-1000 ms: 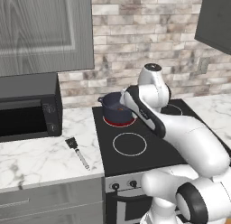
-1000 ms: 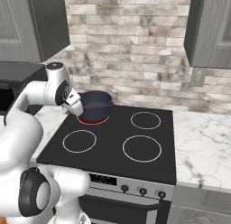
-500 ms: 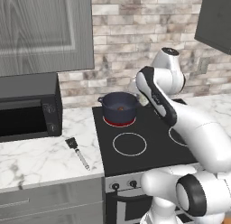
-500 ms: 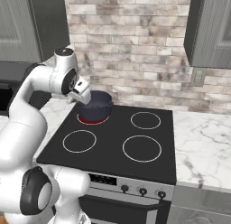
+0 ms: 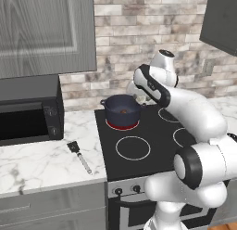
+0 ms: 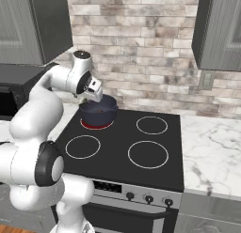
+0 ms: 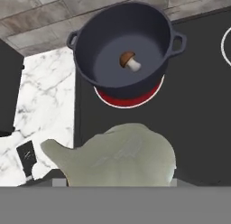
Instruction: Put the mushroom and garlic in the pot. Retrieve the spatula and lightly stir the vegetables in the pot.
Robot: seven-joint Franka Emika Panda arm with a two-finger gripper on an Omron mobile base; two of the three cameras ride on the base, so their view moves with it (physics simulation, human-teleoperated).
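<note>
Black stovetop [image 5: 152, 136] holds one navy pot [image 7: 124, 47], one brown-capped mushroom [image 7: 129, 60] lying inside it. Above the pot, the gripper [image 6: 89, 97] clamps one pale, lumpy garlic [image 7: 119, 157].

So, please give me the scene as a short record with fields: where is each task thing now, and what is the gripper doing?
pot: on the red-glowing rear burner of the stove
mushroom: lying on the bottom of the pot
garlic: held in the gripper, raised near the pot, not yet inside
spatula: lying on the marble counter beside the stove, untouched
done: mushroom in the pot
left: garlic in, then stirring
</note>
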